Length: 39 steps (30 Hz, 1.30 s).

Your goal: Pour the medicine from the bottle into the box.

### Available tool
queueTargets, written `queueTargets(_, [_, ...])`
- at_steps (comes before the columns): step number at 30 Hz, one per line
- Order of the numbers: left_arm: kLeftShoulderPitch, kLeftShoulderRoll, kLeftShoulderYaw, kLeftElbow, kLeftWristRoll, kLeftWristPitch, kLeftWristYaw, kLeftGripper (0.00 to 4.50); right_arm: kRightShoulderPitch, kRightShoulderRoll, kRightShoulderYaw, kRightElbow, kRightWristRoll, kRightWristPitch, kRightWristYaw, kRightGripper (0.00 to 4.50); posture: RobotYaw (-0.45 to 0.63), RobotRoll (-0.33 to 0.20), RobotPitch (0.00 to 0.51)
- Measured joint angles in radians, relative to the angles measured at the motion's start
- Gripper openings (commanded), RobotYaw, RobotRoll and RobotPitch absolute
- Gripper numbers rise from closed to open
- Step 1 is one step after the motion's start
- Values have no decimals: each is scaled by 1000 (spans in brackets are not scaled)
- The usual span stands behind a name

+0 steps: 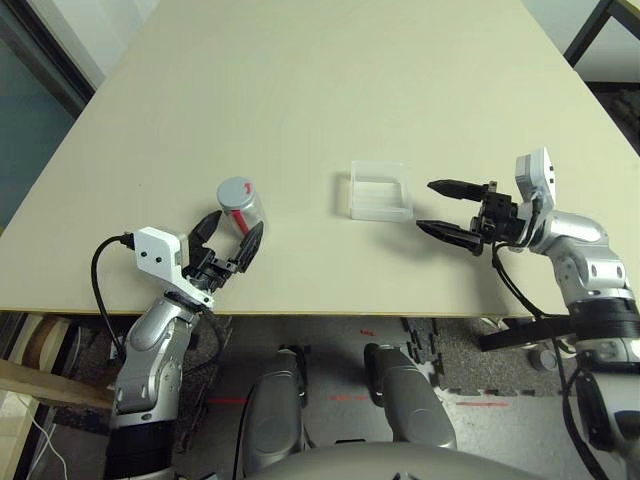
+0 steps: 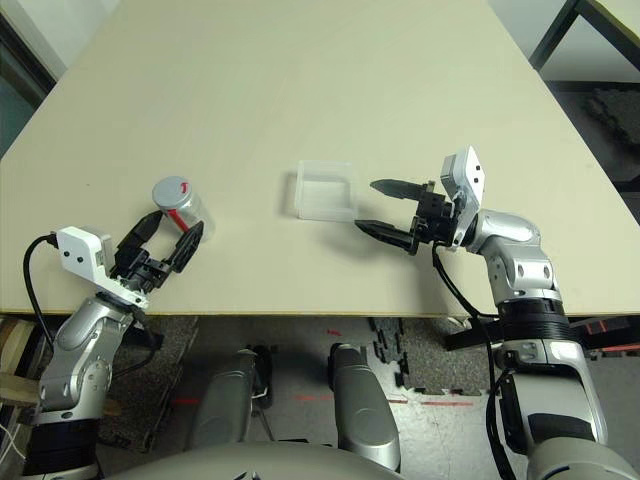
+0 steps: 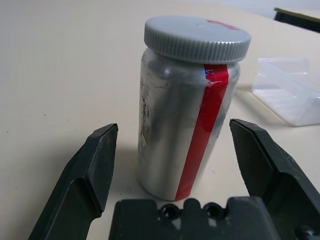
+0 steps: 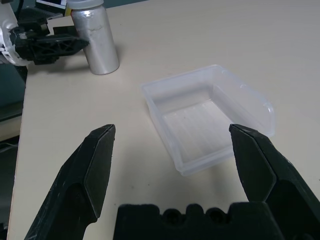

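The pale tabletop [image 1: 300, 90] carries everything. My right hand [image 1: 440, 207] rests spread wide and holding nothing, just beside the clear box [image 1: 380, 189] and pointing at its right side. My left hand [image 1: 228, 236] is also spread, its fingers [image 3: 95, 160] flanking the bottle [image 1: 240, 205] without touching it. The bottle stands upright near the tabletop's front edge, well apart from the box, its grey cap [image 3: 197, 37] on.
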<state>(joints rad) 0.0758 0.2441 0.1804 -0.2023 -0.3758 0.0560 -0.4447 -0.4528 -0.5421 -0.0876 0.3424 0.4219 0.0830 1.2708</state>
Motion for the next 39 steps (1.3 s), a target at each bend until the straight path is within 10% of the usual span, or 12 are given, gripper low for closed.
queueTargets(39, [-198,-86,-81,173,181,-71,194,4481,15,6,0,-26,-4,-9,-17,4500,-107,0,194])
